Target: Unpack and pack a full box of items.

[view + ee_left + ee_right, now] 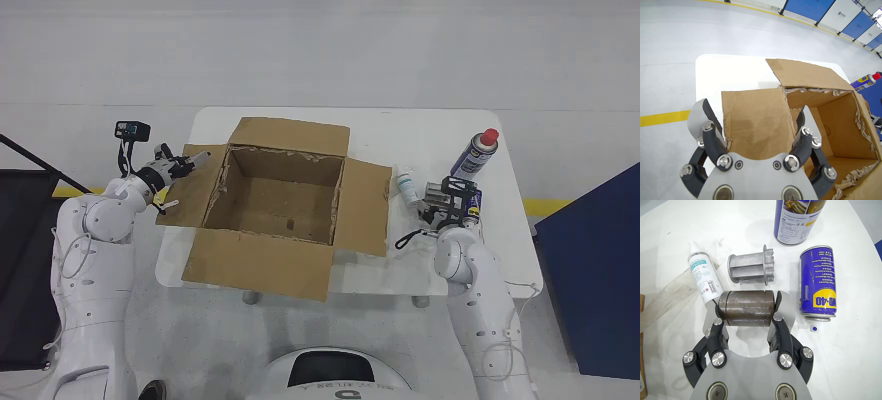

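The right gripper (747,303) was clamped on the ends of a dark metal cylinder (747,311), low over the table (838,351) (whether it rested there I could not tell); just beyond its fingertips lay a grey flanged part (751,268), a white bottle (703,277) beside one finger and a small blue can (817,283) beside the other, likely spaced for separate grasps; the left gripper (754,106) was spread wide, holding nothing, over a flap (757,121) of the empty box (290,135), probably to pin it back.

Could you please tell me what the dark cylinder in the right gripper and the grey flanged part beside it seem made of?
The dark short cylinder, clamped in the right gripper: likely steel, dull brownish tarnish, turned groove. The grey flanged part: probably cast aluminium, matte pale grey, moulded ribs and slots.
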Robot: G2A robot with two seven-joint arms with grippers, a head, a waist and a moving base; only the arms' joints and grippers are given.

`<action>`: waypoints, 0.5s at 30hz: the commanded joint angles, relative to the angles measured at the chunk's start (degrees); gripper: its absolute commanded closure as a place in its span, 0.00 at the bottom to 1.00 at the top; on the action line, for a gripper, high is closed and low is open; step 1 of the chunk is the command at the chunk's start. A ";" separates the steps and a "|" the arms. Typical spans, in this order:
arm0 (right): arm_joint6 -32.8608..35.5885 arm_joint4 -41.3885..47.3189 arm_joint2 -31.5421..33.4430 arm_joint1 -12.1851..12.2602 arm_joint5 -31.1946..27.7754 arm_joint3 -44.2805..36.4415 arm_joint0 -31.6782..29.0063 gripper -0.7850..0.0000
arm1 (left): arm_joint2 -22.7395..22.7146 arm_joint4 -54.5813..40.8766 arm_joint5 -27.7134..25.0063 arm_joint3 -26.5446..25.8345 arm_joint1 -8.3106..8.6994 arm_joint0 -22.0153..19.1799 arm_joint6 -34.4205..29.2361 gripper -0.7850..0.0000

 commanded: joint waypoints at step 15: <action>0.83 -0.50 -0.32 0.12 0.95 -1.20 -0.14 0.00 | 0.00 0.00 0.00 0.00 0.00 0.00 0.00 0.00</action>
